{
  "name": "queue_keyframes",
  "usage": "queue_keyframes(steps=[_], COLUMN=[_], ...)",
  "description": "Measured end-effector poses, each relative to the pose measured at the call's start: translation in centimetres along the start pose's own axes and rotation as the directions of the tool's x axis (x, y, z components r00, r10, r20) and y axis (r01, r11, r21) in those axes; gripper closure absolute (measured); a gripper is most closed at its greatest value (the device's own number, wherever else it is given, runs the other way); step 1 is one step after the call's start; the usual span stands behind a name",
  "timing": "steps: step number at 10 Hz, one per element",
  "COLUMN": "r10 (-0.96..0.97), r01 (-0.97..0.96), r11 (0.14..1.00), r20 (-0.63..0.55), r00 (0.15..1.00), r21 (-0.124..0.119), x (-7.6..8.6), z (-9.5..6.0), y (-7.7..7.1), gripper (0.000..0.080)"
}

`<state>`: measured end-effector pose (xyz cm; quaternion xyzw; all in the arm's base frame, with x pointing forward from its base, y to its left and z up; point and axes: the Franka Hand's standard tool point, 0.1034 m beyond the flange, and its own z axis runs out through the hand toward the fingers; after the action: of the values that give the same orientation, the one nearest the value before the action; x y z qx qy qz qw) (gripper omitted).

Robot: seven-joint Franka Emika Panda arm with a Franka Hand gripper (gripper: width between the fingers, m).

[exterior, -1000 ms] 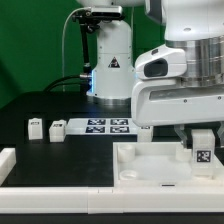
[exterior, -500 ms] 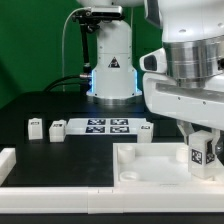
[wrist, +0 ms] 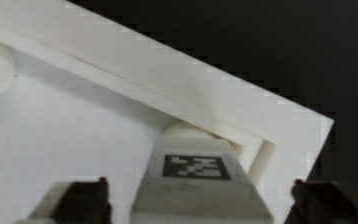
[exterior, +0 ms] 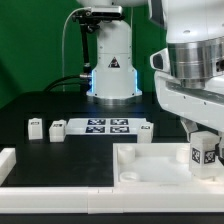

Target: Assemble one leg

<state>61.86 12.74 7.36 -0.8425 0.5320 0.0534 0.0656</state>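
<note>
Wrist view: gripper point(wrist: 197, 203) is open, with a finger point(wrist: 80, 200) on each side of the leg point(wrist: 197, 166) and a visible gap on both sides, so nothing is clamped. The leg stands upright in the corner of the tabletop point(wrist: 78, 125), tight against the raised rim point(wrist: 185, 78). In the exterior view that corner is at the right, with the leg point(exterior: 203, 152) under the wrist.

Risks as you go on:
- I can't tell whether the leg is seated in its hole or just resting on the surface. If it's only resting, a turn cross-threads it or skates it sideways.
- The gaps don't look quite equal. If you close off-centre, the first finger to touch pushes the leg over before the second one arrives.
- The rim is just beside the leg. A finger coming down low or rotating can catch the rim and drag the tabletop.
- If you grab high on the leg, it can pivot in the pads under torque.
- If you lift away with a finger brushing the leg, a loose leg comes out with you.

The spare legs point(exterior: 34, 128) and marker board point(exterior: 105, 126) are well apart from this, so no conflict there.
</note>
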Motion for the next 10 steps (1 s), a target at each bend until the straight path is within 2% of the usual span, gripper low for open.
queue_keyframes(steps=[1,2,5,7,8,9,10], r10=[-0.043,-0.207,-0.552,-0.781,-0.836,-0.911,-0.948], r01=[0.043,0.207,0.551,0.781,0.835,0.91,0.946], r11=[0.999,0.978,0.834,0.624,0.549,0.412,0.319], r20=[-0.001,-0.005,-0.005,-0.021,-0.021,-0.028,-0.039], r00=[0.999,0.978,0.834,0.624,0.549,0.411,0.317], r21=[-0.001,-0.004,-0.008,-0.03,-0.034,-0.048,-0.059], x=[-0.1,0.0,-0.1,0.2,0.4,0.7,0.9], z=[0.0,0.0,0.0,-0.1,0.0,-0.2,-0.2], y=[0.0,0.0,-0.2,-0.4,-0.4,-0.5,-0.6], gripper=[0.0183,0.0156,0.0151,0.015,0.015,0.015,0.015])
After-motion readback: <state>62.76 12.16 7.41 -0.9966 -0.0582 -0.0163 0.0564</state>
